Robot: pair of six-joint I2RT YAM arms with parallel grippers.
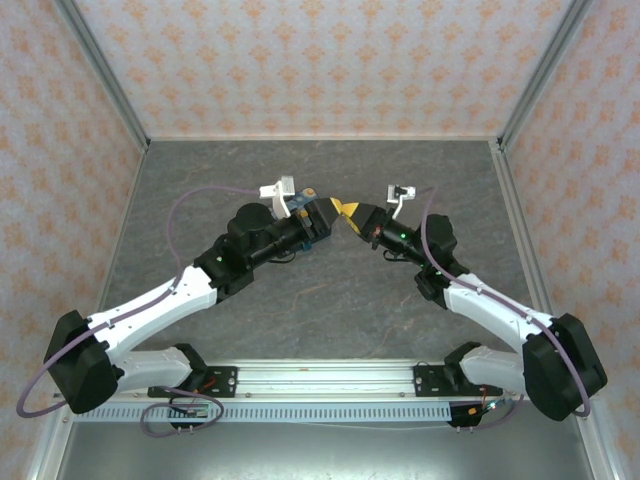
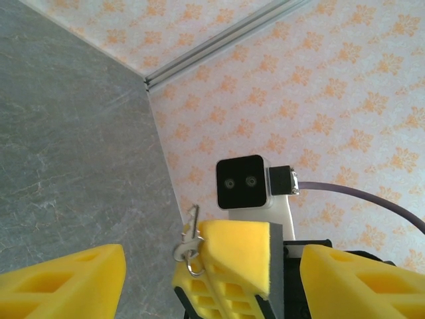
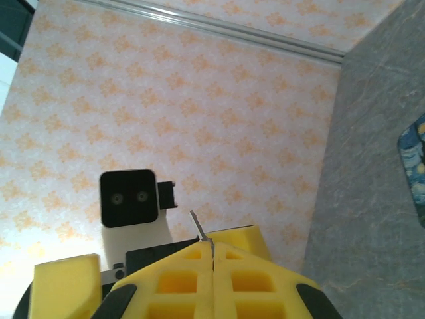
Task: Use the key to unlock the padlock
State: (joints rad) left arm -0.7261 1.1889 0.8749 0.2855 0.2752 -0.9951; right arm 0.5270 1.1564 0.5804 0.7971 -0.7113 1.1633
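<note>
Your two arms meet over the middle of the grey stone-patterned bench [image 1: 330, 310], the left arm [image 1: 180, 290] reaching in from one side and the right arm [image 1: 490, 305] from the other, tips almost nose to nose.

Your right arm's yellow foam-padded fingers [image 3: 246, 249] are pressed together, and they are clamped on the small pale metal key [image 3: 198, 227]. In the right wrist view one thin blade sticks out of the seam between them. Its long axis runs nearly in line with that seam, leaning a little left, and its tip points away from the wrist toward the patterned wall.

From the left wrist you see those same right fingers [image 2: 232, 252] head-on. A notched blade [image 2: 192, 216] stands upward along their left edge, and one small metal ring [image 2: 194, 268] hangs below it. There is more pale metal bunched at the ring. You cannot tell whether that is a second key.

Your left arm's yellow fingers [image 2: 66, 282] stand wide apart, one at each lower corner of the left wrist view. The right fingers sit in the gap between them, and the left fingers grip nothing.

One blue-and-yellow box with a swirling starry print [image 3: 415, 166] lies on the bench at the right edge of the right wrist view, well apart from the key.
</note>
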